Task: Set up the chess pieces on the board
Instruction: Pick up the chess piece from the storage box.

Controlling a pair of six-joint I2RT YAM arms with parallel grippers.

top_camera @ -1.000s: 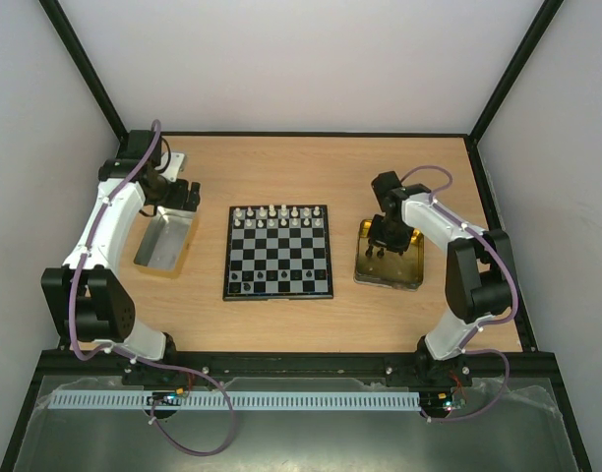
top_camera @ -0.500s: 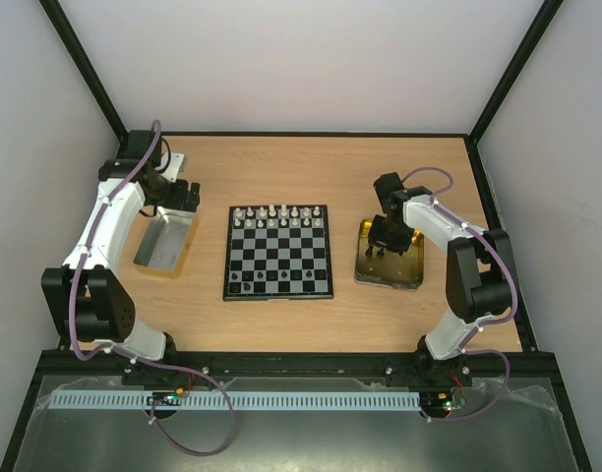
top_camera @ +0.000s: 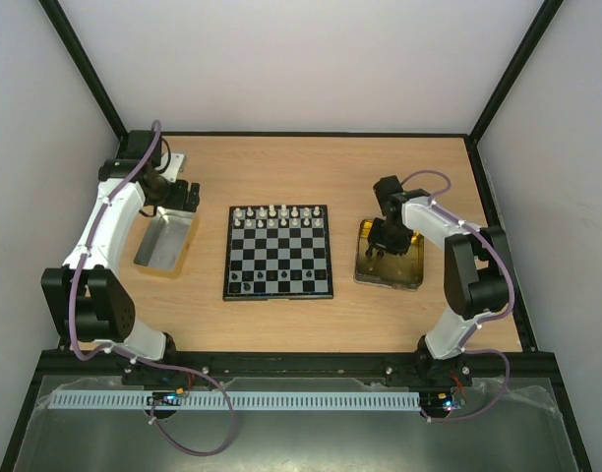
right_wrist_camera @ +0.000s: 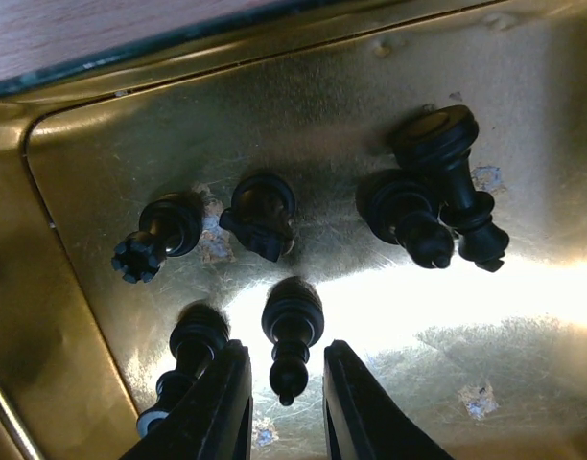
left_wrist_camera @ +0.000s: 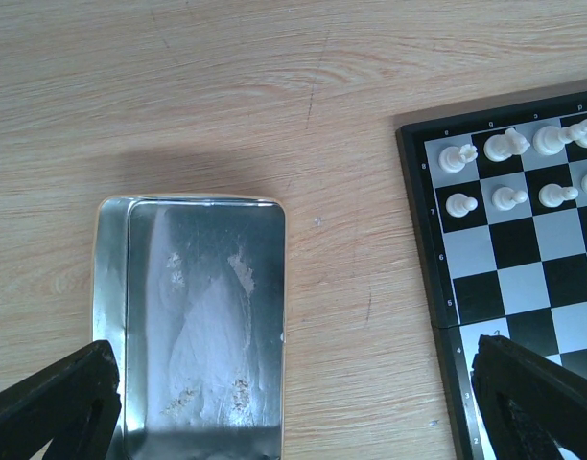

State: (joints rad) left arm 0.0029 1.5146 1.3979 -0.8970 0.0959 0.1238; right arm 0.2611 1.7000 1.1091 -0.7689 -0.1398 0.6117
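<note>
From above, the board (top_camera: 278, 252) lies mid-surface. White pieces (top_camera: 279, 216) line its far edge and a row of black pawns runs across its near side, with one or two pieces behind them at the left corner. The right jaws hang over the gold tray (top_camera: 409, 270), the left jaws over the silver tray (top_camera: 161, 246).

The left wrist view shows the left jaws spread wide above that bare tray.

The right wrist view shows the right jaws narrowly apart, flanking the head of one black piece (right_wrist_camera: 292, 331) without pinching it. The step in hand looks like picking it up. Next they should close, lift clear of the neighbour (right_wrist_camera: 193, 345), and carry it to the board's near rows.
</note>
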